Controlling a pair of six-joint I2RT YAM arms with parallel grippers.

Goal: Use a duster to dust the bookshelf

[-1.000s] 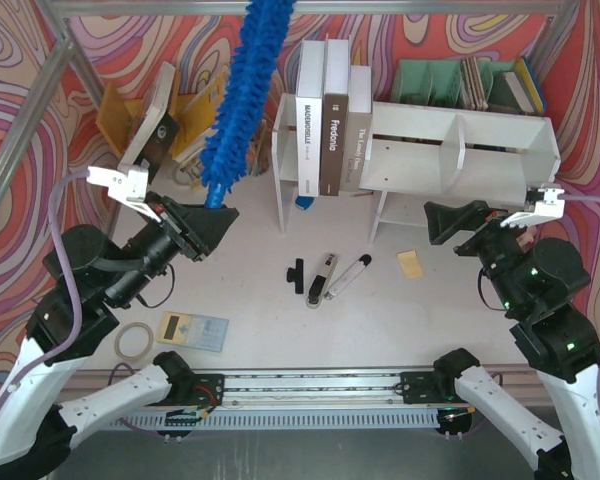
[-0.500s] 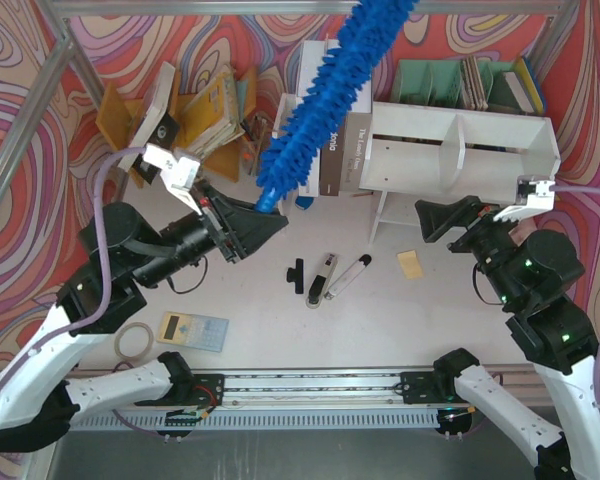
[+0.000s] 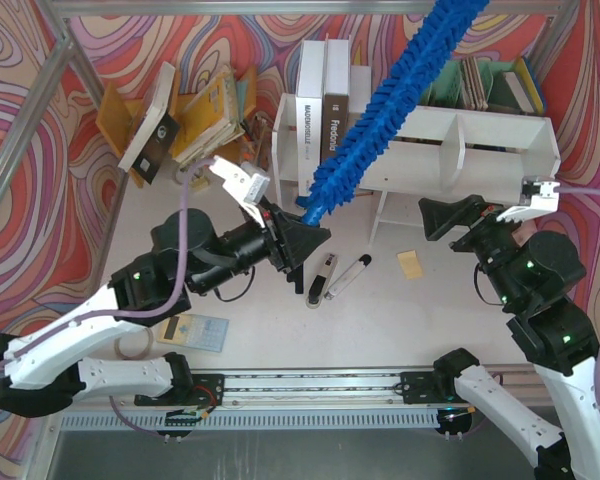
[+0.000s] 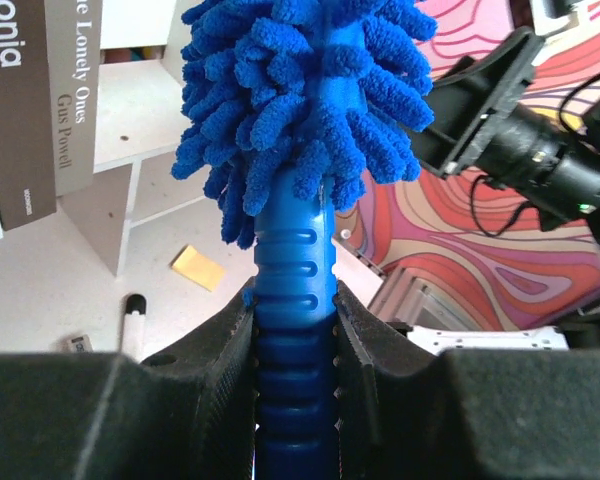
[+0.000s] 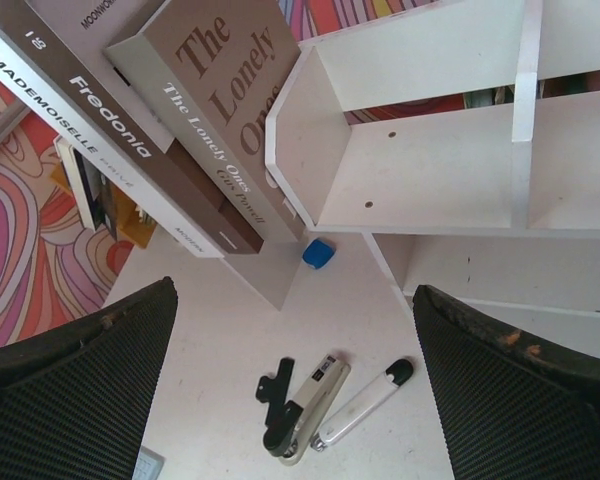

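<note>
Two arms at the table [image 3: 430,310]; duster held up across the bookshelf's left end.
Left claw [image 3: 302,240] clamped on the duster [image 3: 380,110] handle, fluffy head slanting up-right over the books [image 3: 325,110] and bookshelf [image 3: 480,150]; contact with the shelf cannot be told. Right claw [image 3: 435,220] spread wide, holding nothing, near the shelf front.

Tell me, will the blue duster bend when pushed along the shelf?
The duster is probably fairly stiff: it runs in one line from the left gripper. Its fluffy strands look soft, so they likely flatten on contact. The ribbed handle should resist slipping.
</note>
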